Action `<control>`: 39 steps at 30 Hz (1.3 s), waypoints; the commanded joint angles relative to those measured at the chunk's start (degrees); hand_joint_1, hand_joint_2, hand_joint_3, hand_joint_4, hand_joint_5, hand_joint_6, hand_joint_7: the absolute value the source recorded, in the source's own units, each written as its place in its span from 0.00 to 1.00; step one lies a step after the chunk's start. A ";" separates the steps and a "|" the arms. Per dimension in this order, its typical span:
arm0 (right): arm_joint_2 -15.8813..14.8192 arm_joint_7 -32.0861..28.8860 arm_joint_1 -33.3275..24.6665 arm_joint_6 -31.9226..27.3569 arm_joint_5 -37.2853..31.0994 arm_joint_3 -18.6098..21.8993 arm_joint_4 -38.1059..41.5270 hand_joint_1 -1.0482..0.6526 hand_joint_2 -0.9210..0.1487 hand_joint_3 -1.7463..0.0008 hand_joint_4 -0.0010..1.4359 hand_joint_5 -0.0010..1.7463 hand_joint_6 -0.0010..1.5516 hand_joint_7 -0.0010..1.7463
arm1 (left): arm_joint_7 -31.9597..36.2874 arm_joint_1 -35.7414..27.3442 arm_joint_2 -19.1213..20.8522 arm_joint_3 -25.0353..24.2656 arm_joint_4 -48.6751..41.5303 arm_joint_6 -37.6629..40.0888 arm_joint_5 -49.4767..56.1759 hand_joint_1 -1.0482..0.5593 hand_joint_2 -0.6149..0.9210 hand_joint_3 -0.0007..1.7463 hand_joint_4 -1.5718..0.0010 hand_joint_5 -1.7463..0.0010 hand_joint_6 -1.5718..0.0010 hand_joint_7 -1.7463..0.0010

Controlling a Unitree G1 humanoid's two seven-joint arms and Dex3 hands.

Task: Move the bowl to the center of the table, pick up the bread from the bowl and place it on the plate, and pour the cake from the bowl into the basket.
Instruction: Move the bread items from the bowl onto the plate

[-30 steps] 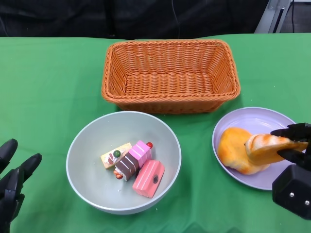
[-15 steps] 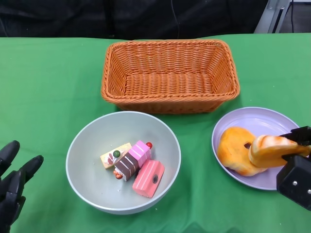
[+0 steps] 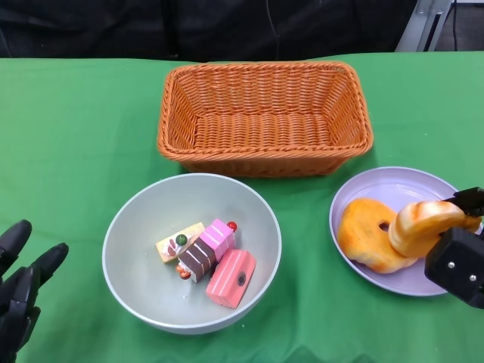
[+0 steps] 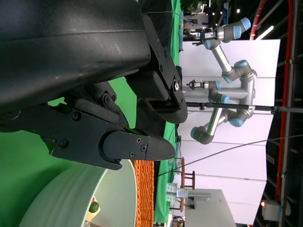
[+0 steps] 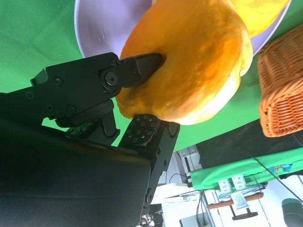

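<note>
Head view shows the right hand (image 3: 456,261) gripping a golden bread piece (image 3: 420,224) over the lilac round plate (image 3: 393,189) (toy cakes (image 3: 208,259) unpoured beside it).

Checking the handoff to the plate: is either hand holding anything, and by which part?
The right hand pinches the bread by its near end, over the plate. The left hand holds nothing.
</note>
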State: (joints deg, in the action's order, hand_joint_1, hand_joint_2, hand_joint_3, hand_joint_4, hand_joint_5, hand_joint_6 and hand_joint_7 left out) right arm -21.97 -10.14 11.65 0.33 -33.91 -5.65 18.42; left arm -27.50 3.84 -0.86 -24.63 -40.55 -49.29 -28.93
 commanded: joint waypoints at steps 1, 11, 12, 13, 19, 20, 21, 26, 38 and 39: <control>0.23 -0.60 2.25 0.61 0.70 -0.87 4.18 0.46 0.01 1.00 0.52 0.80 0.73 0.01 | 0.33 -0.47 0.47 -0.18 -0.14 -0.25 0.50 0.35 1.00 0.13 0.36 1.00 0.45 1.00; 0.28 -2.14 8.92 3.08 2.12 -2.79 14.27 0.47 0.01 1.00 0.54 0.77 0.73 0.01 | 0.96 -0.77 0.13 -0.17 0.10 -0.73 1.16 0.35 1.00 0.13 0.36 1.00 0.45 1.00; 0.33 -1.77 9.40 3.31 2.55 -2.79 14.96 0.47 0.01 1.00 0.54 0.78 0.73 0.01 | 0.86 -0.80 0.08 -0.20 0.12 -0.67 1.13 0.34 1.00 0.13 0.36 1.00 0.45 1.00; 0.34 -1.50 9.72 3.49 2.86 -2.81 15.47 0.47 0.00 1.00 0.54 0.81 0.73 0.00 | 0.78 -0.82 0.03 -0.24 0.15 -0.61 1.09 0.34 1.00 0.13 0.36 1.00 0.45 1.00; 0.54 -1.12 11.37 5.14 4.28 -3.14 19.04 0.46 0.00 0.99 0.56 0.75 0.73 0.01 | 1.01 -0.81 0.02 -0.34 -0.04 -0.67 1.51 0.34 1.00 0.13 0.36 1.00 0.45 1.00; 0.56 -0.94 11.59 5.30 4.57 -3.18 19.46 0.47 0.00 0.99 0.55 0.77 0.73 0.00 | 1.03 -0.80 -0.01 -0.35 -0.04 -0.68 1.52 0.34 1.00 0.13 0.36 1.00 0.45 1.00; 0.56 -0.85 11.75 5.46 4.77 -3.24 19.79 0.47 0.00 0.99 0.54 0.78 0.73 0.00 | 1.05 -0.80 -0.03 -0.35 -0.04 -0.70 1.52 0.34 1.00 0.13 0.36 1.00 0.45 1.00; 0.75 0.32 14.05 6.53 5.65 -3.85 24.44 0.45 0.00 0.98 0.50 0.76 0.72 0.00 | 1.24 -0.73 0.10 -0.41 -0.45 -0.75 1.75 0.34 1.00 0.13 0.36 1.00 0.45 1.00; 0.74 3.68 18.19 10.75 7.01 -6.41 33.39 0.39 0.00 0.98 0.55 0.54 0.67 0.00 | 1.47 -1.18 -0.33 -0.29 0.09 -0.73 1.96 0.34 1.00 0.13 0.36 1.00 0.45 1.00; 0.72 3.67 18.28 10.87 7.09 -6.48 33.58 0.39 0.00 0.98 0.55 0.53 0.67 0.00 | 1.46 -1.18 -0.33 -0.30 0.09 -0.73 1.97 0.34 1.00 0.13 0.36 1.00 0.45 1.00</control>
State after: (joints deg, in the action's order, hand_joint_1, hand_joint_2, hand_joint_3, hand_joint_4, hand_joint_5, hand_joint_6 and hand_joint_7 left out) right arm -21.55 -7.69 30.14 10.68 -27.11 -11.34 50.80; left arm -26.69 3.62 -1.73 -24.64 -40.82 -49.47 -27.13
